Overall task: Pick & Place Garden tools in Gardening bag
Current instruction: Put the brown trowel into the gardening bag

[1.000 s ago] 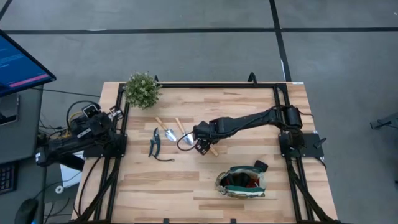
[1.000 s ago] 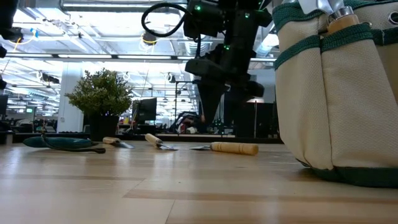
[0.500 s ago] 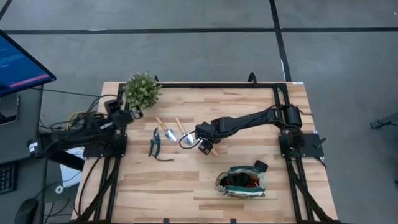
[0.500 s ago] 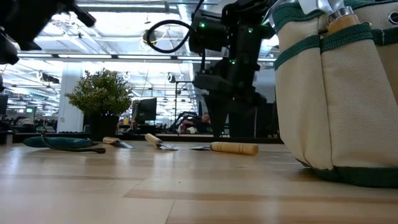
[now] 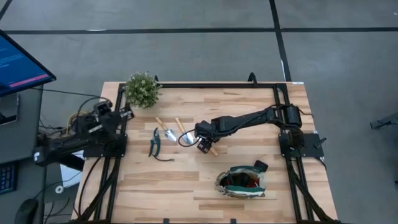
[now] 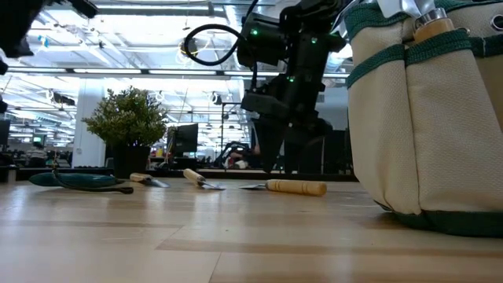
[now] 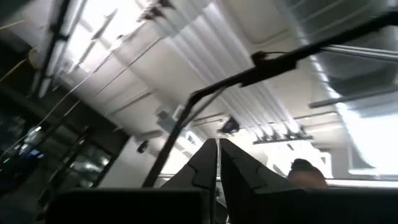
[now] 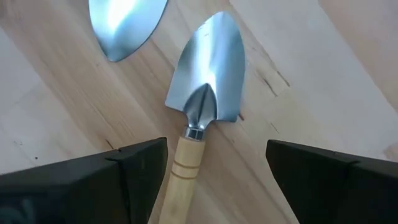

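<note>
1. Right gripper sits mid-table, jaws spread wide either side of a trowel's wooden handle, not pinching it. The trowel lies flat on the table.
2. A second trowel is just at 9 o'clock of it, and shears further out that way.
3. The bag stands at about 5 o'clock from the gripper, well apart, near the table's front edge, with red and green stuff showing inside.
4. Plant is up at the 11 o'clock corner.
5. Left gripper waits off the table's 9 o'clock side, tilted up at the ceiling, jaws pressed together, holding nothing.
</note>
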Controlling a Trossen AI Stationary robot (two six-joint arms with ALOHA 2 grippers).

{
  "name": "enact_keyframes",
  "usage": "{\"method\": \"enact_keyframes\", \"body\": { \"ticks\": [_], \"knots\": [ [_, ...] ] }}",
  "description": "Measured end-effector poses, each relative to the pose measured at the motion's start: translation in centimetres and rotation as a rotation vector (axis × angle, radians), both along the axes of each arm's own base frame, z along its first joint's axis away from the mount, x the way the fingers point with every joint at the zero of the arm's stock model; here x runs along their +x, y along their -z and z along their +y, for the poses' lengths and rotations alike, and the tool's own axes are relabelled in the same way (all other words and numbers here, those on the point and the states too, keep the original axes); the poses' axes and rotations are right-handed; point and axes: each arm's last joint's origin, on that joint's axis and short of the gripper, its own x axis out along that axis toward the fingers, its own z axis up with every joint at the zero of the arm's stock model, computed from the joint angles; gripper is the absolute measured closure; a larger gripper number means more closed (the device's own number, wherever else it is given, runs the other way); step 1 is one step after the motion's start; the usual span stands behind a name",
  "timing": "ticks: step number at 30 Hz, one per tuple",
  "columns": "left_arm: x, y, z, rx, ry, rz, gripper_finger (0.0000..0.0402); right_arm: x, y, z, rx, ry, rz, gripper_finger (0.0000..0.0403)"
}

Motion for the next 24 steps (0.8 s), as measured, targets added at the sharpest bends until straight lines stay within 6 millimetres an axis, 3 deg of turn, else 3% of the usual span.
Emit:
{"method": "enact_keyframes", "body": {
  "ticks": [5,14,20,24],
  "knots": [
    [-1.6,-0.2,-0.7,0.051,0.0,-0.125,0.0384,0.0,0.0,0.0,0.0,0.002,-0.003,0.0138],
    [1.0,1.0,0.5,-0.084,-0.002,0.179,0.0384,0.3,-0.1,0.0,0.008,0.03,-0.032,0.0138],
    [1.5,1.3,0.6,-0.11,-0.002,0.238,0.0384,0.3,-0.1,0.0,0.011,0.039,-0.039,0.0138],
    [2.6,2.2,1.1,-0.172,-0.002,0.384,0.0384,0.3,-0.1,0.0,0.012,0.044,-0.042,0.0138]
  ]
}}
